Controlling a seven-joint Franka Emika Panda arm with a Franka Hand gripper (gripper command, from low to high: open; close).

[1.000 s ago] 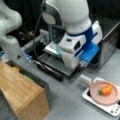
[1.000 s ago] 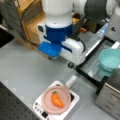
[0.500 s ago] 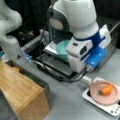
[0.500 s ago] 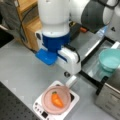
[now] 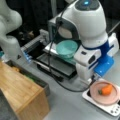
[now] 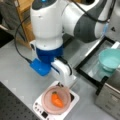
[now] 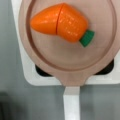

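An orange toy carrot [image 7: 61, 22] with a green stub lies in a round pink pan [image 7: 67, 62]. The pan rests on a white cooker [image 6: 40, 107], seen in both front views with the carrot [image 5: 107, 89] [image 6: 57, 98] on top. My gripper [image 6: 64, 85] hangs from the white and blue arm, well above the pan's handle side. In the wrist view a white handle [image 7: 71, 102] reaches up to the pan's near edge. Nothing is held between the fingers that I can see.
A teal bowl [image 5: 66, 48] [image 6: 111, 58] sits over a black tray [image 5: 58, 66] behind the arm. A wooden box [image 5: 21, 93] stands at a front view's bottom left, with a grey bin beside it. Another grey arm [image 5: 10, 30] rises at that view's left. A black cable [image 5: 53, 75] runs across the table.
The arm has swung away from the tray and come down toward the pan; the gripper is now well above the pan's handle side. The carrot and pan have not moved.
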